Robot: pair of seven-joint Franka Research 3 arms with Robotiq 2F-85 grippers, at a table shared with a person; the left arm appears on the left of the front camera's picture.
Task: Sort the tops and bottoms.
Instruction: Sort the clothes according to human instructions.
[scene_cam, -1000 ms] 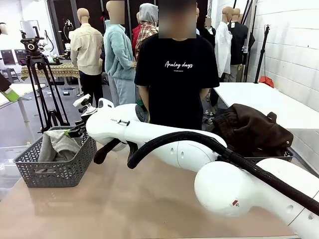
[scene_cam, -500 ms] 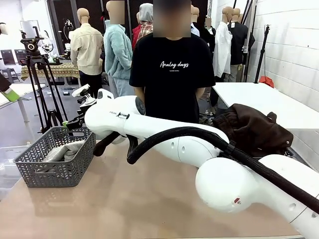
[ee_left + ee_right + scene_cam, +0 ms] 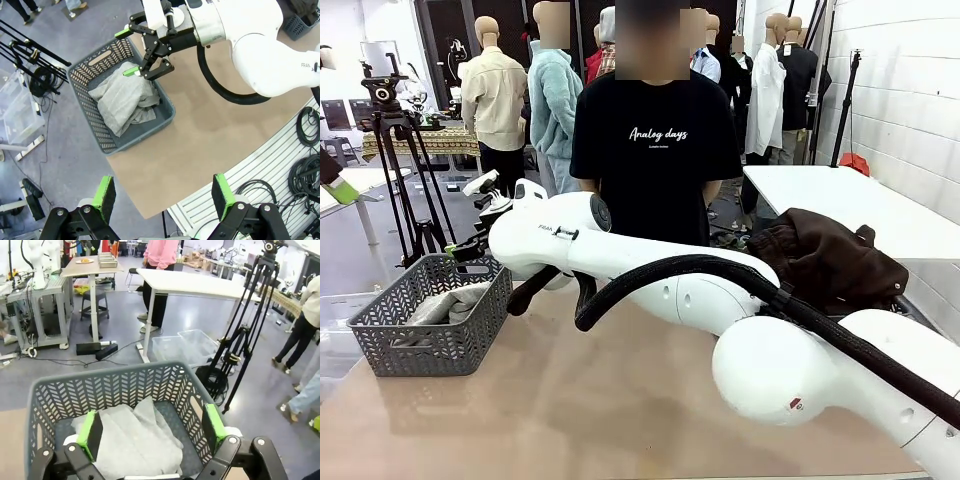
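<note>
Reaching across from the right side: the white right arm (image 3: 650,275), stretched over the tan table (image 3: 570,410) toward the left. Right gripper (image 3: 135,52) parked above the grey mesh basket (image 3: 430,345), jaws spread wide, green pads well apart, nothing between them. Down in that basket, the light grey T-shirt (image 3: 125,100), crumpled into a loose heap on the floor of it, clear of the fingers. Same from the right wrist: pale knit folds (image 3: 135,440) lying under the open right gripper (image 3: 150,427), basket wall (image 3: 115,385) all round.

Left gripper (image 3: 165,197) high above the table's near corner, jaws wide apart as well, empty, looking down on basket and arm.

Over on the right side of the table, the dark brown garment (image 3: 825,260) piled up in a mound, rising above the second basket, whose rim is mostly hidden behind the arm.

At the far edge, a person in a black T-shirt (image 3: 655,160); white script across the chest reading "Analog days", a smaller line beneath too small to make out. Small dark lettering on the arm's wrist housing, also too small to read from the front; "FRAN" legible on the arm's white shell in the left wrist view.
</note>
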